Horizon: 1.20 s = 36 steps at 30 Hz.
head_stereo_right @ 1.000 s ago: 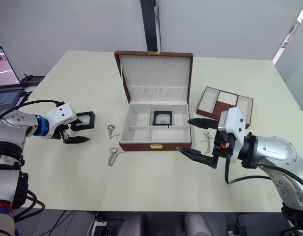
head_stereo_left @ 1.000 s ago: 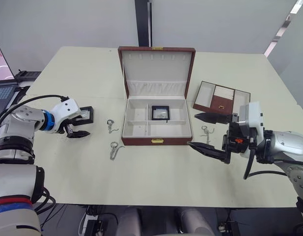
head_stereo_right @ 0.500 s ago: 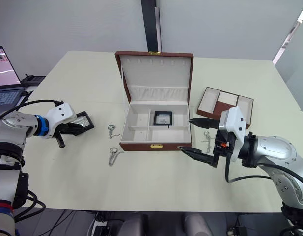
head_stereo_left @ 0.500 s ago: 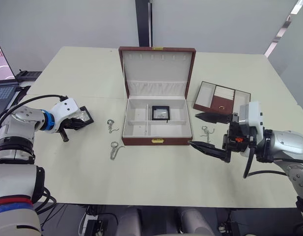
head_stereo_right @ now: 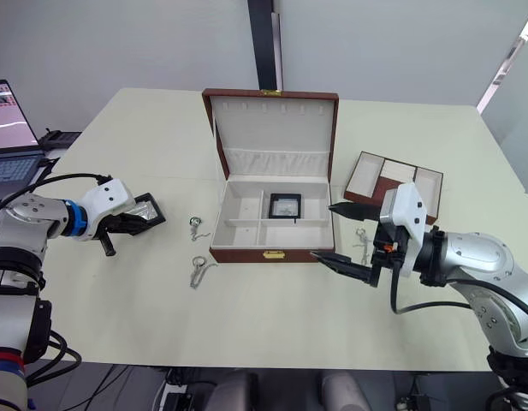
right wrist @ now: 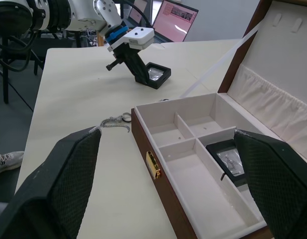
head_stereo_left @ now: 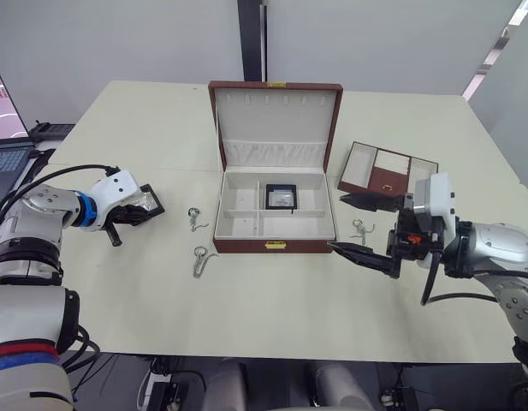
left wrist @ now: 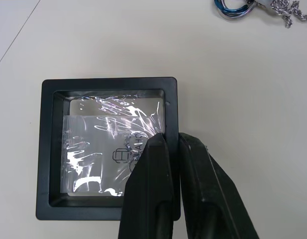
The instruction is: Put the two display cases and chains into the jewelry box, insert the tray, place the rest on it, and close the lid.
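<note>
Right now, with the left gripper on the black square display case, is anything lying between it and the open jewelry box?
Yes. Two small metal chains lie on the table between the black square display case and the open brown jewelry box. The left gripper is shut on the case's rim.

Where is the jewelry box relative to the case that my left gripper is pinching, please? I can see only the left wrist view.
Observer: The open jewelry box stands at the table's middle, to the robot's right of your display case. Two chains lie on the table between them.
Operator: Thank you. Is anything in the box yet?
Observer: Yes, a second display case lies in its rear right compartment. The other compartments look empty.
Operator: And what is the right arm doing?
Observer: The right gripper is open, by the box's front right corner, near a third chain lying in front of the tray. The left gripper is shut on your case's rim.
</note>
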### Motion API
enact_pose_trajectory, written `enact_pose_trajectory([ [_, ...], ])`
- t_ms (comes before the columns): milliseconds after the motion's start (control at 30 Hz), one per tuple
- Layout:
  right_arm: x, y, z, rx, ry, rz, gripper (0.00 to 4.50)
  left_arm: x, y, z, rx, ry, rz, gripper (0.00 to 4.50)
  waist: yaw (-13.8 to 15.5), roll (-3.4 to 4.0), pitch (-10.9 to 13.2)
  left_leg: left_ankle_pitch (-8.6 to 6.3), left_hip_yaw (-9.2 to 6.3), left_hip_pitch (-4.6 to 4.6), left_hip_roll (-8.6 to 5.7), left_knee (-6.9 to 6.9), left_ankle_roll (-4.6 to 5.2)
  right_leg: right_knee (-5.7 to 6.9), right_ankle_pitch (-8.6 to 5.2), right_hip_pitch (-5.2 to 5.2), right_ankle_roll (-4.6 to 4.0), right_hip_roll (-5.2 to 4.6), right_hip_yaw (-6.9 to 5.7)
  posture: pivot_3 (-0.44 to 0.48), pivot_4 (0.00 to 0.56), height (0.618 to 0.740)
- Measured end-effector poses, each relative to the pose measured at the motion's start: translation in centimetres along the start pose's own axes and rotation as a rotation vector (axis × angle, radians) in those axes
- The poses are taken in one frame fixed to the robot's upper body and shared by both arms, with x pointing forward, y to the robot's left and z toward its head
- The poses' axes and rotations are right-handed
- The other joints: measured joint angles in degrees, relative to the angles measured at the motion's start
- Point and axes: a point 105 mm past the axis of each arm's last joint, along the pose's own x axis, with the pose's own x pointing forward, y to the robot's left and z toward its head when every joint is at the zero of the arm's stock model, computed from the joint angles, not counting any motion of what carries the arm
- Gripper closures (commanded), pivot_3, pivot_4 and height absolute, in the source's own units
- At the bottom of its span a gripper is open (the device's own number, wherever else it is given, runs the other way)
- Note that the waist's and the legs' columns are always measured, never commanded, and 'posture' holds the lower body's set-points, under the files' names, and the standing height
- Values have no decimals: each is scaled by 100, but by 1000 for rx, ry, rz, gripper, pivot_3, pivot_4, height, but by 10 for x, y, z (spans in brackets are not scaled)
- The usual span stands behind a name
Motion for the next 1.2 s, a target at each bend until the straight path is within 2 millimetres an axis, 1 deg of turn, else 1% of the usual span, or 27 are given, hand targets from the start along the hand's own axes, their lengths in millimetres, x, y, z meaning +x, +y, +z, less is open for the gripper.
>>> enact_pose_trajectory([
  [133, -1, 0, 1, -3, 3, 3, 0, -8, -4, 5, 36, -10, -55, 4450, 6, -1, 1, 0, -2, -2, 1, 0, 0, 0, -4, -1, -7, 0, -2, 0, 150, 740],
  [200, -3, -1, 1, -4, 9, 1, 0, -13, -5, 14, 47, -38, -76, 4450, 13, 0, 1, 0, -4, -2, 2, 0, -1, 3, -5, -1, -10, 0, -5, 0, 150, 740],
  [367, -9, -5, 4, -14, 11, -25, 0, -29, -10, 56, 121, -129, -137, 4450, 53, -1, 1, 1, -7, -2, 2, 0, -2, 5, -7, 0, -12, 0, -7, 0, 150, 740],
  [400, -9, -5, 2, -9, 16, -27, 0, -32, -13, 71, 140, -165, -154, 4450, 58, -1, 1, 1, -9, -2, 2, 0, -2, 5, -7, 0, -12, 0, -8, 0, 150, 740],
  [467, -10, -5, 0, 0, 21, -30, 0, -37, -19, 92, 166, -215, -185, 4450, 60, -1, 1, 1, -8, -2, 1, 0, -2, 5, -7, 1, -12, -1, -6, 0, 150, 740],
  [567, -12, -5, -5, 24, 34, -48, 0, -42, -33, 116, 191, -267, -258, 4450, 61, -1, 1, 1, -11, -2, 1, 0, -2, 5, -9, 0, -16, 0, -8, 0, 150, 740],
  [633, -16, -7, -8, 33, 40, -76, 0, -41, -41, 130, 207, -291, -305, 4450, 62, -1, 1, 1, -13, -2, 1, 1, -2, 6, -9, 1, -16, 1, -9, 0, 150, 740],
  [767, -23, -7, -15, 57, 56, -121, 0, -38, -53, 158, 232, -339, -392, 4450, 64, -1, 1, 1, -14, -2, -1, 2, -2, 6, -10, 2, -17, 1, -9, 0, 150, 740],
  [867, -28, -5, -19, 68, 70, -154, 0, -29, -65, 177, 253, -381, -454, 4450, 68, 0, 2, 1, -15, -2, -3, 2, -2, 6, -10, 3, -18, 1, -8, 0, 150, 740],
  [1033, -34, -1, -19, 61, 83, -195, 0, -5, -87, 192, 280, -390, -551, 4450, 67, 0, 2, 2, -18, -2, -7, 3, -2, 6, -10, 4, -18, 1, -6, 0, 150, 740],
  [1200, -45, 0, -19, 56, 108, -256, 0, 21, -104, 198, 276, -364, -614, 4450, 64, 0, 2, 2, -21, -1, -13, 3, -1, 6, -10, 5, -18, 1, -2, 0, 150, 740],
])
